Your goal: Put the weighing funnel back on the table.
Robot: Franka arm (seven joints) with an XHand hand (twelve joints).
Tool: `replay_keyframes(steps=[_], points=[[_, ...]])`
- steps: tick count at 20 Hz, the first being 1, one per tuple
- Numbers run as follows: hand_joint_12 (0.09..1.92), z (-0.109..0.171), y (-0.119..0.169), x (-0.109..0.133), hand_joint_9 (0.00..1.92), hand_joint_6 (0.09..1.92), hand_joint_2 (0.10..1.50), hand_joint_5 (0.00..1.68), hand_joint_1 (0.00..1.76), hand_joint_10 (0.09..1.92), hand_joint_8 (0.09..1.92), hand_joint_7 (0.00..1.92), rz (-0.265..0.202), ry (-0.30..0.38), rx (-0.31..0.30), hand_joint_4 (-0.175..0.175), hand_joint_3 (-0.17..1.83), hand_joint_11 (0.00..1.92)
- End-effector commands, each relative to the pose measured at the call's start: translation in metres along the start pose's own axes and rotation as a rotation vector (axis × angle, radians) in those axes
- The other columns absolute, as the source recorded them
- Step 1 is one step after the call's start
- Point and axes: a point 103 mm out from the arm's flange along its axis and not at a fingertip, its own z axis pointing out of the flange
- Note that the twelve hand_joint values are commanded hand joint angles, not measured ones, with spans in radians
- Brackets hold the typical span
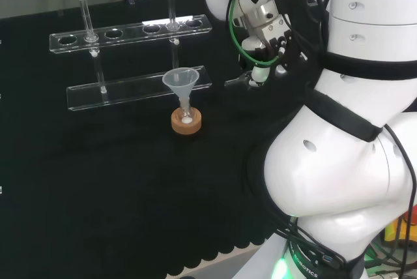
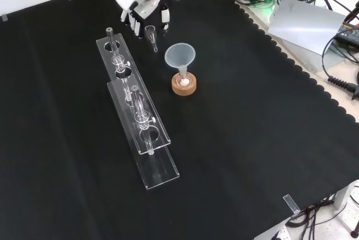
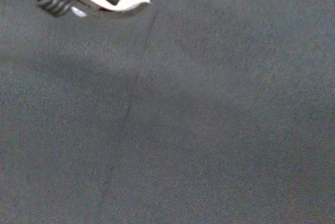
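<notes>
Head view: noted the hand [image 1: 264, 44] right of the funnel [image 1: 180, 81], fingers closed on the weighing funnel [image 1: 237, 83], its stem pointing toward the funnel. Found the funnel upright in a small flask [image 1: 187, 115] on a cork ring [image 1: 187, 124], with the test tube rack [image 1: 130, 34] beyond.

Front view: confirmed the weighing funnel pinched between fingertips, up-left of the funnel; cannot tell whether it touches the desk [image 2: 252, 139].

Wrist view: recorded bare black cloth and a blurred part of the hand.

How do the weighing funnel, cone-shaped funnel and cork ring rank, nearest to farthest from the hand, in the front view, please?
1. Small clear weighing funnel, between the hand's fingers.
2. Big clear cone-shaped funnel, lower right.
3. Round cork ring, beneath that funnel.
</notes>
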Motion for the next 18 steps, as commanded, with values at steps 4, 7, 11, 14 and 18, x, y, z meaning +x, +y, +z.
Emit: replay_keyframes(steps=[4,7,11,14,18], points=[[1.28,0.023,0.005,0.005,1.04,0.9,0.7,1.15,1.08,0.48,0.65,0.91,-0.007,0.025,-0.034,0.175,0.68,0.51],[1.28,0.028,0.01,0.008,1.04,0.9,0.7,1.15,1.08,0.48,0.65,0.91,-0.01,0.023,-0.042,0.175,0.68,0.51],[1.28,0.033,0.018,0.011,1.04,0.9,0.7,1.15,1.08,0.48,0.65,0.91,-0.013,0.021,-0.047,0.175,0.68,0.51],[1.28,0.037,0.023,0.013,1.04,0.9,0.7,1.15,1.08,0.48,0.65,0.91,-0.018,0.019,-0.045,0.175,0.68,0.52],[1.28,0.042,0.028,0.015,1.04,0.9,0.7,1.15,1.08,0.48,0.65,0.91,-0.018,0.024,-0.048,0.175,0.68,0.52]])
